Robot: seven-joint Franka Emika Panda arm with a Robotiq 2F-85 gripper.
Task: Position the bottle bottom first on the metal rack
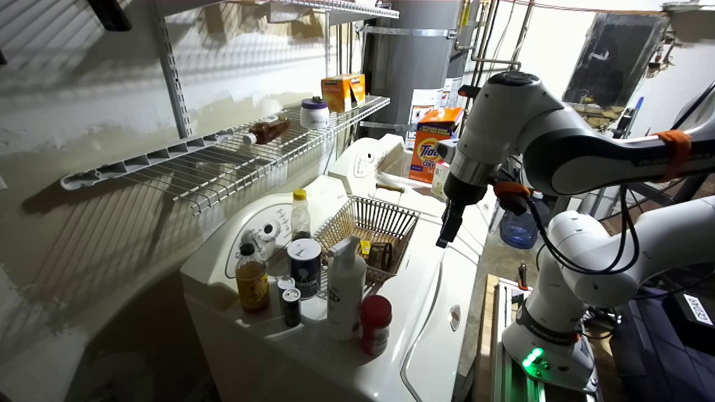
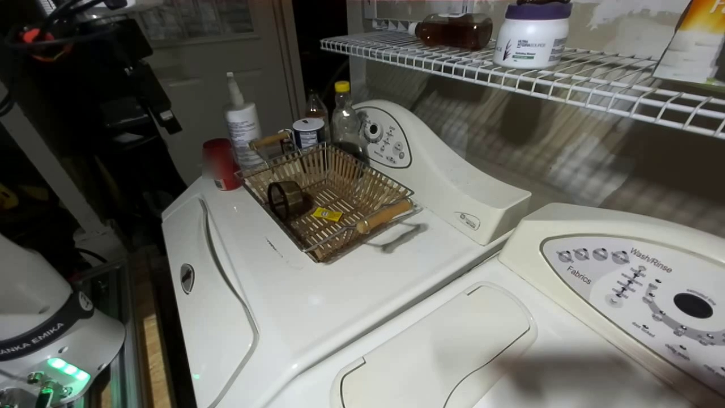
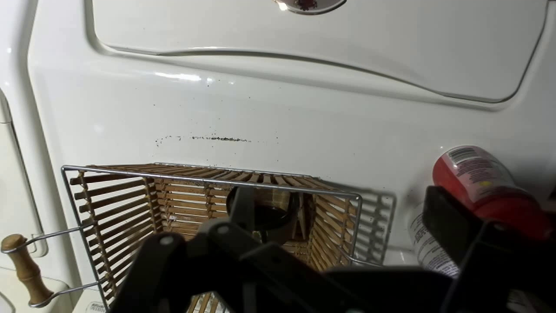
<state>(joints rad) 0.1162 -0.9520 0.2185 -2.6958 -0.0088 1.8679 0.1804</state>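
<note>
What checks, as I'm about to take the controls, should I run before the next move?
Claw open: ok, jaws apart.
Claw empty: ok, nothing between its jaws.
Claw at the brown bottle: not ok, claw hangs over the white machine by the basket.
Brown bottle standing bottom-down on the metal rack: not ok, lying there on its side.
Grasping room beside the purple-lidded jar: cannot tell.

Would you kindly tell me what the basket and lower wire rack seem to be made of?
Basket: probably bamboo or wood, judging by its satiny brown slats; the glinting rim suggests bare metal wire. Wire rack: likely metal with a smooth white coating, as its slim bars look evenly pale.
</note>
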